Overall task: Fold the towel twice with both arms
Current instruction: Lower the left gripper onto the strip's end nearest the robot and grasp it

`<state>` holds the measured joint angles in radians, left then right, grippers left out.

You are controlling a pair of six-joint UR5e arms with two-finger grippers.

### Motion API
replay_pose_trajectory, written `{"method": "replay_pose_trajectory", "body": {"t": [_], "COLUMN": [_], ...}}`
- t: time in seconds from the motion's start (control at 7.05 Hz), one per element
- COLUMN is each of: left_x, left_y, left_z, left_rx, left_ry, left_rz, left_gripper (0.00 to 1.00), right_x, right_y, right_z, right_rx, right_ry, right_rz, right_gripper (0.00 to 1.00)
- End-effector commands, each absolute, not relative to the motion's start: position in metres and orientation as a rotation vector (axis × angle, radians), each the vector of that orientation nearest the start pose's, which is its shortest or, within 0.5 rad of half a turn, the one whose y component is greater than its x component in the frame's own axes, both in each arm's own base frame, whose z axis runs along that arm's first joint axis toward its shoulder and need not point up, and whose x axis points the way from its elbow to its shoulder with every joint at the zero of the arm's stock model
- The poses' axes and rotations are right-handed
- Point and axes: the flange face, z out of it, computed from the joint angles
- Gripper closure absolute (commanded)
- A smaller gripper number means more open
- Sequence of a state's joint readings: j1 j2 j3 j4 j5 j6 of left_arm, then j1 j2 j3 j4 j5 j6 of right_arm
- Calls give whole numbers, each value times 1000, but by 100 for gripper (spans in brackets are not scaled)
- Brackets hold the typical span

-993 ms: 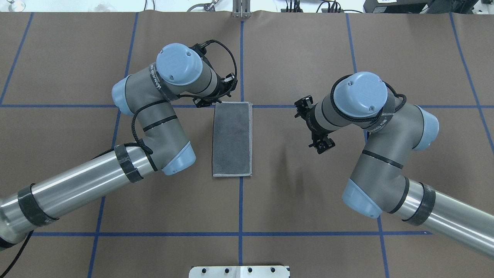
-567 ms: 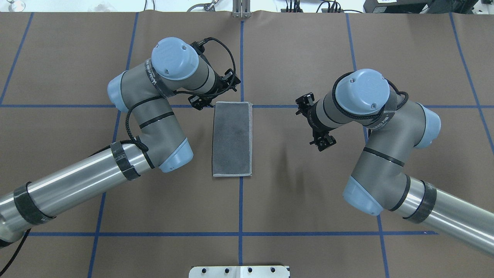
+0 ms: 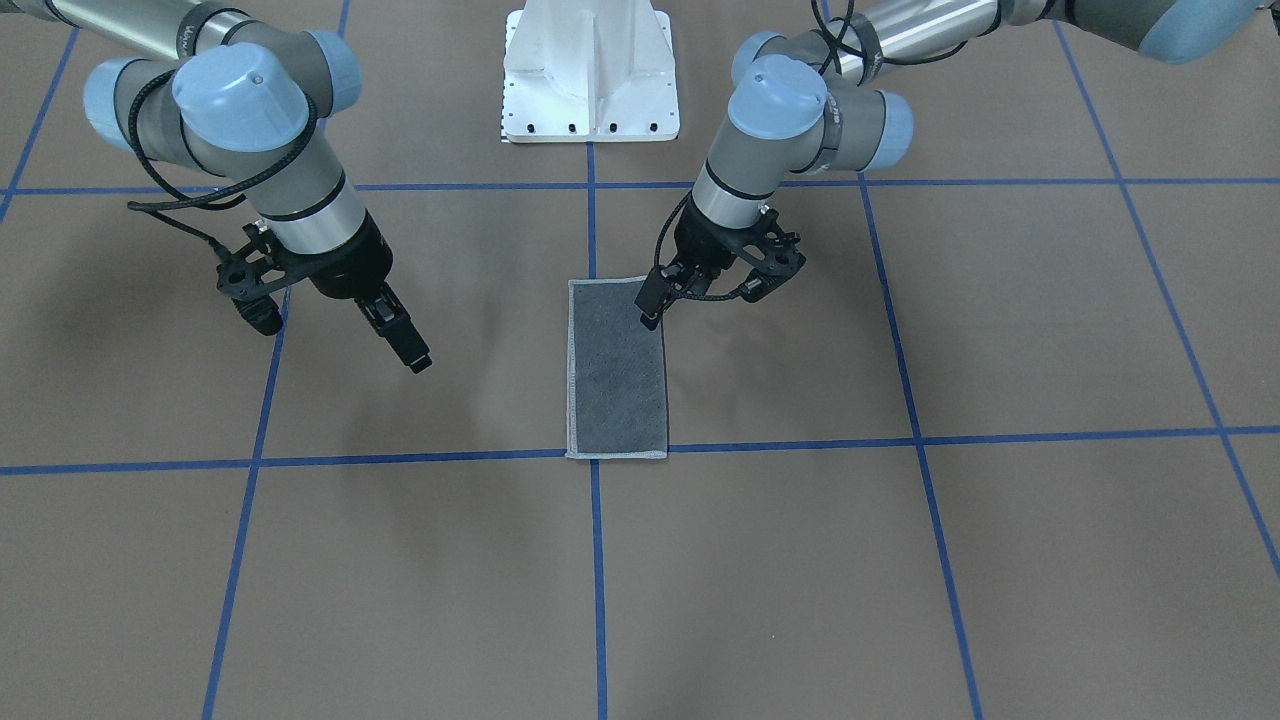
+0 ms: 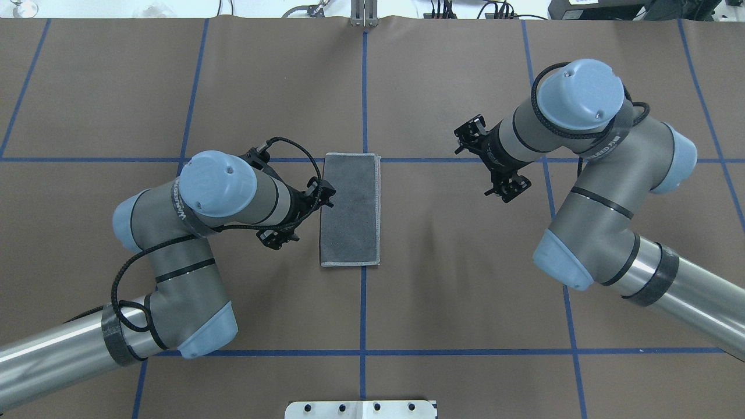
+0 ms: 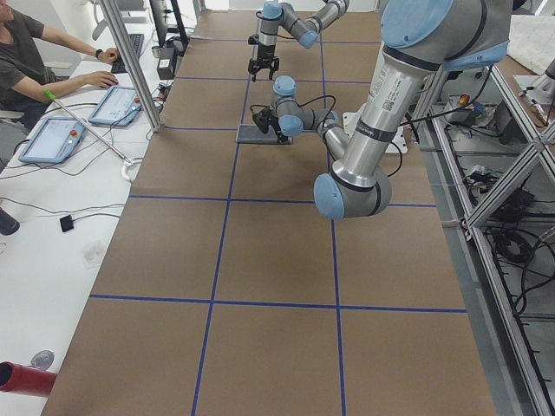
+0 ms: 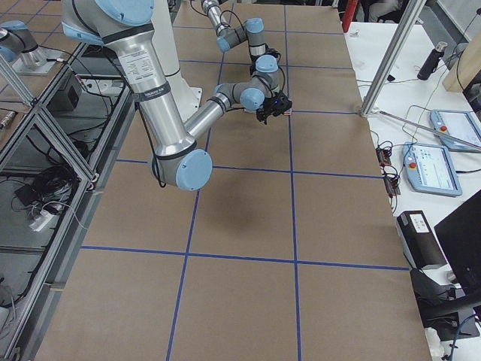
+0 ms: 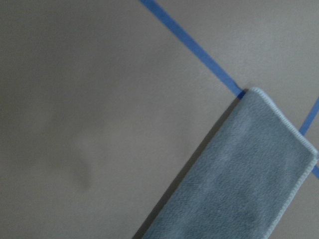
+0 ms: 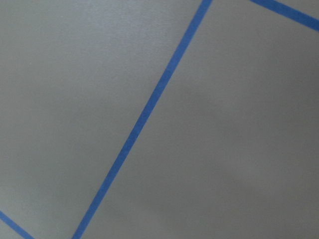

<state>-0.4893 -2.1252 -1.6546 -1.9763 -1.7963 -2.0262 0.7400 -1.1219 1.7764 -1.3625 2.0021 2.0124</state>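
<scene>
The towel [image 4: 350,209] lies flat on the table, folded into a narrow rectangle with the dark grey face up and a light stitched edge. It also shows in the front view [image 3: 617,375] and in the left wrist view [image 7: 249,174]. My left gripper [image 4: 322,196] hovers at the towel's left long edge, near the middle; it looks open and holds nothing [image 3: 650,312]. My right gripper [image 4: 470,137] hangs in the air well to the right of the towel, looks open and is empty [image 3: 412,352]. No pink-red face shows.
Brown table cover with blue tape grid lines [image 4: 364,87]. The white pedestal base [image 3: 590,75] stands at the robot's side of the table. An operator sits at a side desk with tablets [image 5: 52,139] beyond the table's far edge.
My left arm has swung back toward the robot, taking its gripper from the towel's far left corner down along the left edge. My right gripper has moved farther away and slightly right. The towel has not moved.
</scene>
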Motion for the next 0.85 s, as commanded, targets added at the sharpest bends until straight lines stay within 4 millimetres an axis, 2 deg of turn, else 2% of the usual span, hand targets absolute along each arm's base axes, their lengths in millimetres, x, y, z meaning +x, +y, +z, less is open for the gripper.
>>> {"method": "replay_pose_trajectory", "body": {"t": [0.0,0.14,0.43,0.71], "left_x": [567,582,586,586], "left_y": [-375,-357,-352,-352], "left_z": [257,255,257,259], "left_rx": [-239,-226,-229,-227], "left_ry": [1039,1037,1031,1028], "left_rz": [-777,-761,-753,-751], "left_gripper": [32,39,53,55], "right_x": [-386,-385,-384,-384], "right_y": [-500,-500,-499,-499], "right_z": [297,298,295,295], "right_rx": [-276,-276,-277,-278], "right_ry": [-935,-935,-939,-938], "right_rz": [812,812,811,813], "right_gripper": [0,0,0,0]}}
